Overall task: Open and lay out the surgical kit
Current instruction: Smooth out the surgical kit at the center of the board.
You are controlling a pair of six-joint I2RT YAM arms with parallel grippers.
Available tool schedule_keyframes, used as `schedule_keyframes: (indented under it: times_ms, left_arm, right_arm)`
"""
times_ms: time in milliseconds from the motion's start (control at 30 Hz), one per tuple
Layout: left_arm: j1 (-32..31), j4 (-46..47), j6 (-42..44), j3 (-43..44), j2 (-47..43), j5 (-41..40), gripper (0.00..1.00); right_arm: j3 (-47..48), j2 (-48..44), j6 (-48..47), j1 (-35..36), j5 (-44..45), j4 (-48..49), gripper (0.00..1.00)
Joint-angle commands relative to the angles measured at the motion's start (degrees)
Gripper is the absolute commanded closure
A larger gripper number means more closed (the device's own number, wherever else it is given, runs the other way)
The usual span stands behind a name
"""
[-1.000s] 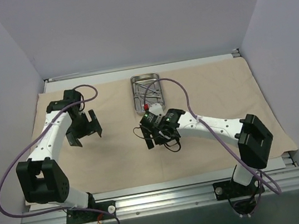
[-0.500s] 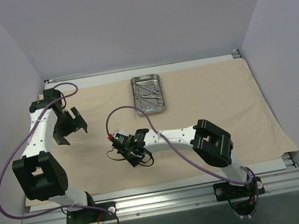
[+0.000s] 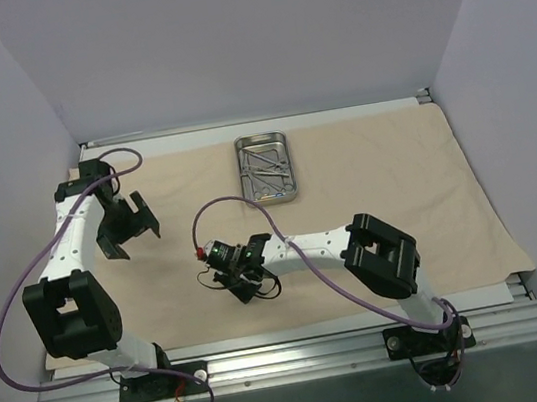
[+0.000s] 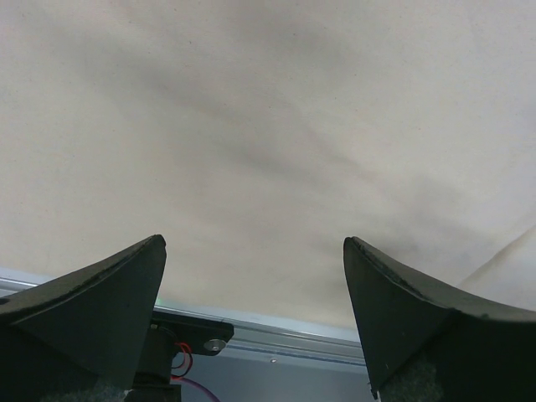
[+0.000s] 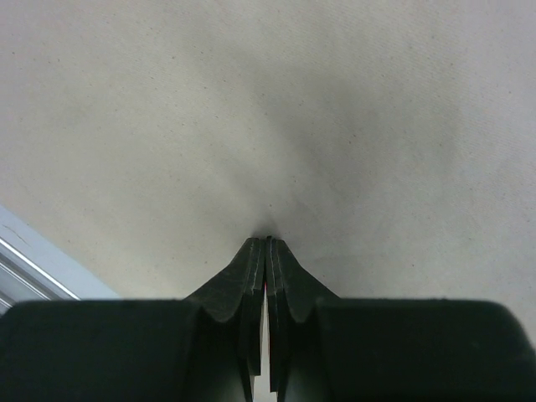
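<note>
Pale walls (image 3: 224,36) are closing the table in on three sides. The beige cloth wrap (image 3: 420,199) is lying spread nearly edge to edge, stopping just short of the near metal rail (image 3: 301,353). The steel tray (image 3: 241,170) is sitting at the far middle, holding the slim instruments (image 3: 267,169). The left gripper (image 4: 253,239) is hanging spread wide over the cloth's left side. The right gripper (image 5: 266,243) is pressing its fingers together, tips on bare cloth near the centre, well apart from the tray.

Instruments (image 3: 263,166) in tray (image 3: 260,138) on cloth (image 3: 396,172)
</note>
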Motion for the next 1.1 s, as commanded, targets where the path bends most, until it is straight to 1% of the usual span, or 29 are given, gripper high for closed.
schedule_keyframes:
  times_ms: [0, 133, 167, 200, 267, 300, 333, 400, 500, 533, 600, 633, 700, 733, 800, 867, 933, 1067]
  left_arm:
    - [0.37, 2.48, 0.83, 0.19, 0.45, 1.49, 0.04]
    - [0.37, 2.83, 1.18, 1.58, 2.64, 2.01, 0.04]
    - [0.37, 2.74, 1.36, 2.20, 3.08, 2.19, 0.04]
    - [0.37, 2.92, 1.53, 2.82, 3.61, 2.19, 0.04]
    - [0.63, 4.50, 2.33, 5.01, 5.89, 5.52, 0.04]
    - [0.54, 4.50, 2.33, 6.24, 7.12, 6.49, 0.00]
    - [0.63, 4.59, 2.50, 7.47, 9.91, 8.24, 0.07]
    - [0.54, 4.85, 1.98, 10.81, 12.39, 8.69, 0.10]
    - [0.54, 5.56, 1.45, 14.14, 17.40, 9.92, 0.20]
    - [0.54, 5.21, 1.27, 14.94, 20.02, 10.27, 0.31]
    - [0.54, 5.20, 0.83, 16.79, 22.41, 10.63, 0.39]
    - [0.54, 5.29, 0.66, 17.15, 24.42, 10.37, 0.50]
    - [0.54, 5.38, 0.31, 17.59, 26.19, 10.19, 0.64]
    - [0.54, 5.81, 0.22, 17.50, 27.25, 10.19, 0.75]
    - [0.54, 6.61, -0.39, 16.89, 27.61, 9.75, 0.80]
    - [0.80, 6.96, -0.84, 16.10, 28.57, 9.66, 0.88]
    - [0.89, 6.70, -1.19, 15.75, 29.80, 9.57, 0.94]
    - [1.86, 7.05, -1.54, 14.96, 31.30, 9.92, 0.96]
  right_arm:
    - [-0.57, -0.45, -2.95, 0.67, -0.95, -5.26, 1.00]
    - [7.51, 0.34, -4.71, 0.32, 0.20, -5.97, 1.00]
    - [11.10, 0.51, -5.15, 0.32, -0.23, -5.62, 1.00]
    - [12.79, 0.78, -6.11, 0.23, -0.85, -4.83, 1.00]
    - [17.53, 2.62, -7.09, -0.12, -4.01, -3.95, 1.00]
    - [18.94, 3.49, -7.26, -0.29, -5.06, -3.77, 1.00]
    - [20.26, 5.33, -7.44, -0.38, -6.03, -3.77, 1.00]
    - [22.38, 6.66, -7.62, -0.47, -7.88, -3.07, 1.00]
    - [22.39, 8.25, -7.27, -0.38, -9.90, -1.49, 1.00]
    - [22.21, 8.68, -7.09, -0.30, -10.25, -0.96, 1.00]
    - [21.42, 8.86, -7.00, -0.12, -10.87, 0.87, 1.00]
    - [21.42, 8.95, -7.00, -0.03, -11.48, 1.41, 1.00]
    - [21.59, 9.30, -7.09, 0.32, -12.01, 2.64, 1.00]
    - [22.20, 9.83, -7.09, 0.49, -12.36, 2.73, 1.00]
    - [22.73, 10.62, -6.74, 0.67, -12.72, 2.65, 1.00]
    - [21.95, 11.41, -6.21, 0.76, -13.85, 2.56, 1.00]
    - [20.46, 11.59, -6.12, 1.46, -14.12, 3.00, 1.00]
    - [16.25, 12.03, -7.35, 3.04, -14.30, 2.03, 1.00]
